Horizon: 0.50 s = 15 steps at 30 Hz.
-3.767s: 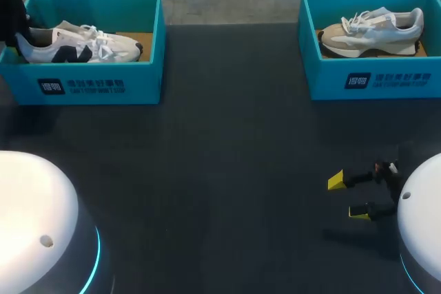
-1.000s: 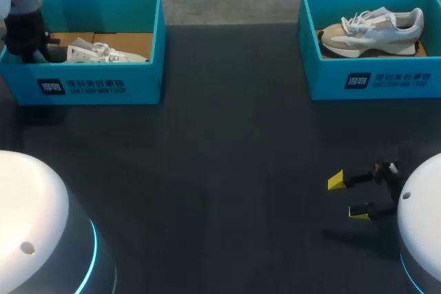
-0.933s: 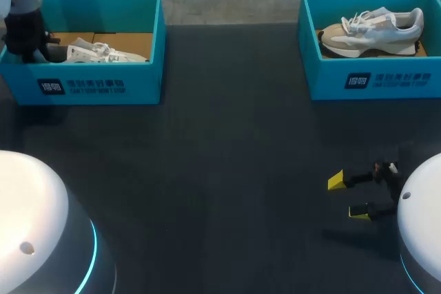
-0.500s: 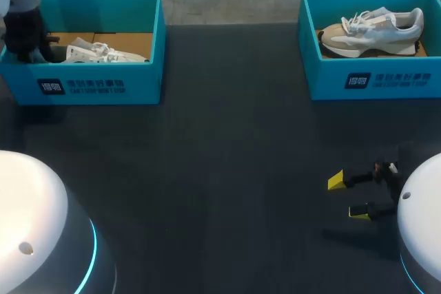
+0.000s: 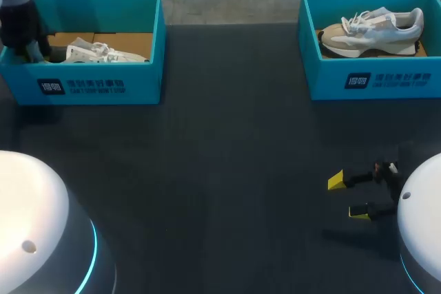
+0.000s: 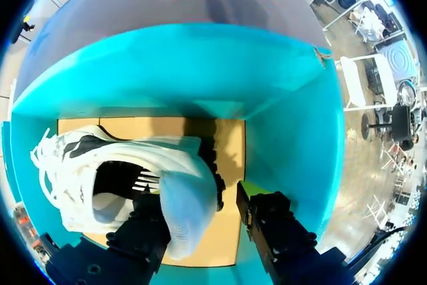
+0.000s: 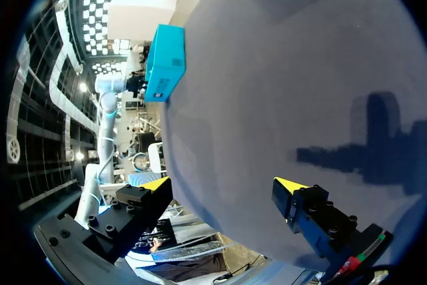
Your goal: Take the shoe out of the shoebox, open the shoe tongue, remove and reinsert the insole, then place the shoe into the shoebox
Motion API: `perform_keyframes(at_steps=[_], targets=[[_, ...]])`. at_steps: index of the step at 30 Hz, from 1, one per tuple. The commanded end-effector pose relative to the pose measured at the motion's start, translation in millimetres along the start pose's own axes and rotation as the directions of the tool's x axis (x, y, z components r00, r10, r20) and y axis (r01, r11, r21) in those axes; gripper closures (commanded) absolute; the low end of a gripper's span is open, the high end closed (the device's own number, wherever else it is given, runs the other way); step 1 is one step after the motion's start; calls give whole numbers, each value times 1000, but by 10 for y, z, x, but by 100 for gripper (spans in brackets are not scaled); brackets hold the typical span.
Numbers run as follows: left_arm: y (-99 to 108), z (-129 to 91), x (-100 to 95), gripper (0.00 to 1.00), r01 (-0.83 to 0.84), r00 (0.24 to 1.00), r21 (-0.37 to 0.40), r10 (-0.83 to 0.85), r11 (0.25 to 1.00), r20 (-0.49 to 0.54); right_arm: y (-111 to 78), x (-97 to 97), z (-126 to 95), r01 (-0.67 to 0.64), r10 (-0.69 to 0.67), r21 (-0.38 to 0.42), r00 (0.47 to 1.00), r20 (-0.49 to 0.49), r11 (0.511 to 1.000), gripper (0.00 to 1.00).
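— Where is the shoe?
— The white sneaker [image 6: 73, 165] lies in the left shoebox [image 5: 96, 84], on its cardboard floor.
— Gripped?
— No. The left gripper [image 6: 195, 197] straddles the heel with its fingers apart, and cardboard shows between the heel and the outer finger. The inner finger may touch the heel; it is hard to tell.
— The right gripper [image 5: 346, 197]?
— Spread wide over the dark table [image 5: 227, 170], well apart from the far shoebox [image 5: 375, 80] holding a beige sneaker [image 5: 375, 29].

Shoebox [image 5: 138, 80] matt teal cardboard; shoe [image 6: 180, 198] white mesh cloth.
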<state>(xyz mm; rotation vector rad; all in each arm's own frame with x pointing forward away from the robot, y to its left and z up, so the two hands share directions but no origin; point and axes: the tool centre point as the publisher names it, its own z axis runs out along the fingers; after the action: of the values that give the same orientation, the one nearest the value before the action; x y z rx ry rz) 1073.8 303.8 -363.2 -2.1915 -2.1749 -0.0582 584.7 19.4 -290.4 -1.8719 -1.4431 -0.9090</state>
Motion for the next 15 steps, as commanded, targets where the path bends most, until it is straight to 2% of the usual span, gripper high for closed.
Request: perform_keyframes(at_steps=[1, 15], targets=[[-33, -92, 6, 50, -1, 1000, -11, 1, 1000, 4, -31, 9, -22, 0, 0, -4, 1000, 1, 1000, 0], [5, -373, -14, 45, 7, 999, -53, -4, 999, 52, -31, 9, -22, 0, 0, -4, 1000, 1, 1000, 0]])
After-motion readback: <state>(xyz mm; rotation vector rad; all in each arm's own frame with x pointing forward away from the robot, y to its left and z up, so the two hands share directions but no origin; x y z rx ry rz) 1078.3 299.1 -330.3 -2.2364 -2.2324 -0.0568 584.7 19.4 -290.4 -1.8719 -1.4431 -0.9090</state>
